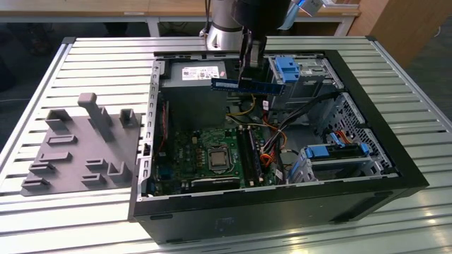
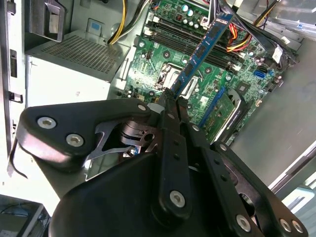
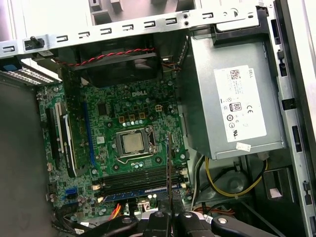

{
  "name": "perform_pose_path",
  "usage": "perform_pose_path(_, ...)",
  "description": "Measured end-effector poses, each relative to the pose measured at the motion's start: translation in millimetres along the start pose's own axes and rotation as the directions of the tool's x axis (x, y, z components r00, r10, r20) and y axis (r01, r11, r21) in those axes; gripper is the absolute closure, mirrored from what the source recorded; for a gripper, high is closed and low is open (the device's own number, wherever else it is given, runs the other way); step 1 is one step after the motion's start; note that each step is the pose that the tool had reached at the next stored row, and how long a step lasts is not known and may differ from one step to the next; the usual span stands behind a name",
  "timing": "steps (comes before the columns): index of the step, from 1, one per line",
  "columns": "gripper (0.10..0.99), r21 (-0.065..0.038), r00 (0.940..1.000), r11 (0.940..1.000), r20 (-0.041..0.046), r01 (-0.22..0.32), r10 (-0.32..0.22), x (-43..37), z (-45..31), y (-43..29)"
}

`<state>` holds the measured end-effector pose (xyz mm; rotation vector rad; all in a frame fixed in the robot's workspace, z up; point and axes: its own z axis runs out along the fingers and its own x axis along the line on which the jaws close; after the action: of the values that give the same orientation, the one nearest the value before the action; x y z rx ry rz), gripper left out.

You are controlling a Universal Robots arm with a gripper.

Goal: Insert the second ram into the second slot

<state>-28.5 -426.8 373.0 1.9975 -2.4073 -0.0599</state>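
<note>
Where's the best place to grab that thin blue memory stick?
Pinch the second ram by its flat faces at mid-length, from above its top long edge, as the hand does: it is thin, and the lower edge is left free.

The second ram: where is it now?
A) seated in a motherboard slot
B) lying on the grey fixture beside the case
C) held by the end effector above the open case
C: the end effector grips the second ram in the air above the motherboard, not seated.
</note>
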Motion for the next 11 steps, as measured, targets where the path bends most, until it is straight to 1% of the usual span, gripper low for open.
perform_pose_path(11, 0.953, 0.0, 0.9999, 0.9999, 0.0006, -0.017, 0.017, 0.0, 0.0, 0.0)
